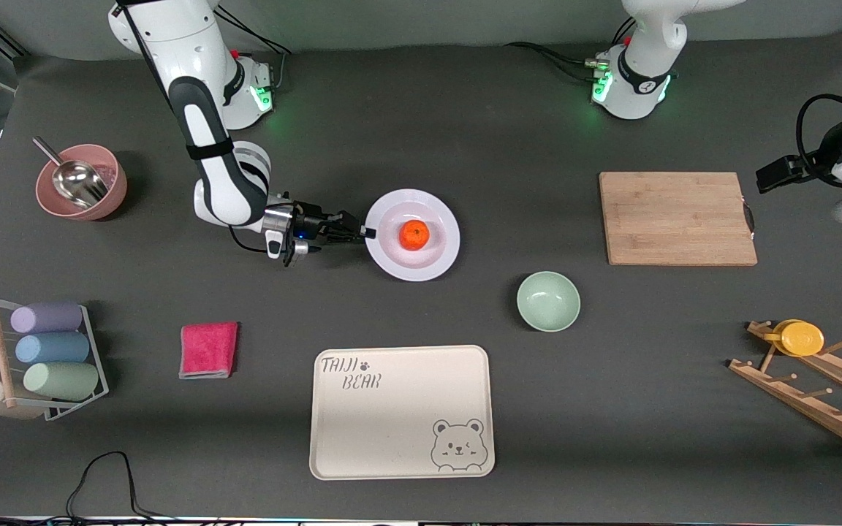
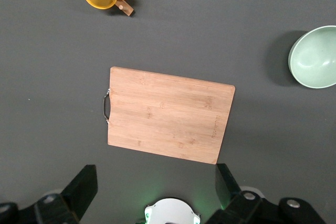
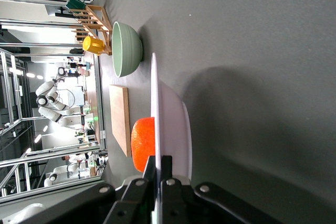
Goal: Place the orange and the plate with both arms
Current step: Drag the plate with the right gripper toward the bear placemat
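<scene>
Front view: the plate [image 1: 437, 259] is seen at frame centre with the orange [image 1: 414, 234] resting in it. Its rim is clamped by the right gripper [image 1: 367, 233], fingers closed narrowly on it. At the right edge, the left gripper [image 2: 155, 190] is held spread wide above the cutting board [image 2: 169, 114].

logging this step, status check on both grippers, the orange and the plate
Right gripper shut on the plate rim. Orange on plate. Left gripper open, waiting above the cutting board. Green bowl nearby, not in the way.
</scene>
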{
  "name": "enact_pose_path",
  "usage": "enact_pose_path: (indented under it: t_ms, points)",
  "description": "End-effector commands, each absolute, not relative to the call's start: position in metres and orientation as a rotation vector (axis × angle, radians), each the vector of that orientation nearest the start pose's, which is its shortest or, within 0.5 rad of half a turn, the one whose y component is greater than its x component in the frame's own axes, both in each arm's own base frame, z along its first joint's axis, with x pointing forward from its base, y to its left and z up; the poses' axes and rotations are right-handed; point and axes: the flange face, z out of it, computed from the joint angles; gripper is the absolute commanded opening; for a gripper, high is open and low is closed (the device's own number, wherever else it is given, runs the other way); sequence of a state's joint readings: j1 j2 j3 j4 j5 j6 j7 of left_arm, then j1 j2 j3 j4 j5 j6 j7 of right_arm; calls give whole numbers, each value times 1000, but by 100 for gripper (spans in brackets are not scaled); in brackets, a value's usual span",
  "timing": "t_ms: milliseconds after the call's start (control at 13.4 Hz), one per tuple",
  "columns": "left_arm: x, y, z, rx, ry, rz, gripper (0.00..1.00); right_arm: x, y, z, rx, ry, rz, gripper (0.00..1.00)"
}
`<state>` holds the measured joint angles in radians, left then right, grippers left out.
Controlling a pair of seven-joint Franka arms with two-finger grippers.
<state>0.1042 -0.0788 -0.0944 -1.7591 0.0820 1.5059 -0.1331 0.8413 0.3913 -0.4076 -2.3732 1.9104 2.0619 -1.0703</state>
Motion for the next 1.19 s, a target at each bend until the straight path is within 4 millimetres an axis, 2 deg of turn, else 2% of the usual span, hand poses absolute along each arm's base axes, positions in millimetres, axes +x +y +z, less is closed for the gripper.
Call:
enact_pose_path:
  t_ms: [0,149,298,522,671,894,1043,1118]
  points:
    - [509,10,575,-3042,-184,252,100,435,242,184,-1978,126,-63,0]
    - [509,9,575,-3042,-181,254,100,460,238,201,-1957,164,-91,0]
    - [509,9,574,-3041,-181,257,100,487,250,217,-1936,148,-122,0]
    - [510,8,573,-3041,-177,264,100,543,253,231,-1916,181,-164,0]
    - [510,8,573,-3041,-177,264,100,585,252,235,-1853,191,-149,0]
    - [510,7,573,-3041,-174,263,100,652,239,240,-1811,194,-168,0]
    - [510,7,573,-3039,-174,263,100,686,239,233,-1813,192,-173,0]
    - [510,7,573,-3041,-174,263,100,699,241,220,-1824,178,-179,0]
